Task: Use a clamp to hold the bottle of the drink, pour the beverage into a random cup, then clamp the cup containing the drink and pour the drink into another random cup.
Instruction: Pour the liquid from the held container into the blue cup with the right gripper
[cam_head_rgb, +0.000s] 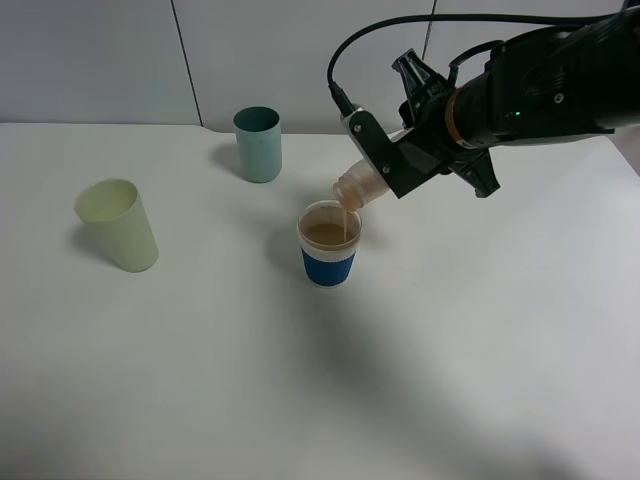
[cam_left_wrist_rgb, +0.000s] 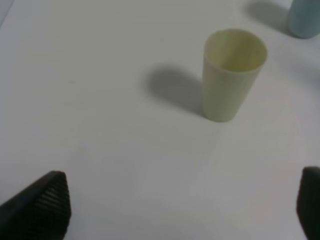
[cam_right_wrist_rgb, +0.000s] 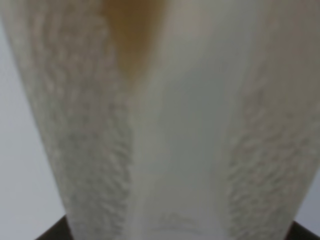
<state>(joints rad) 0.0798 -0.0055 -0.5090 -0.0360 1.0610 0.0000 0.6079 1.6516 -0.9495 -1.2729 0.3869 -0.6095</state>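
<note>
My right gripper (cam_head_rgb: 385, 165) is shut on the translucent bottle (cam_head_rgb: 362, 184), tipped neck-down over the short blue-banded cup (cam_head_rgb: 328, 243). A thin stream of beige-pink beverage (cam_head_rgb: 346, 219) falls from the neck into that cup, which holds brownish liquid. The right wrist view is filled by the bottle (cam_right_wrist_rgb: 160, 120) seen very close, with some brown liquid inside. The teal tumbler (cam_head_rgb: 258, 143) stands upright behind the cup, to its left. My left gripper (cam_left_wrist_rgb: 182, 207) is open over bare table, with only its two dark fingertips (cam_left_wrist_rgb: 47, 200) in view; the left arm is outside the exterior view.
A pale yellow-green tumbler (cam_head_rgb: 118, 224) stands upright at the left of the white table (cam_head_rgb: 450, 380), also seen as the pale tumbler (cam_left_wrist_rgb: 232, 72) ahead of my left gripper. The teal tumbler's base (cam_left_wrist_rgb: 305, 20) shows in a corner of the left wrist view.
</note>
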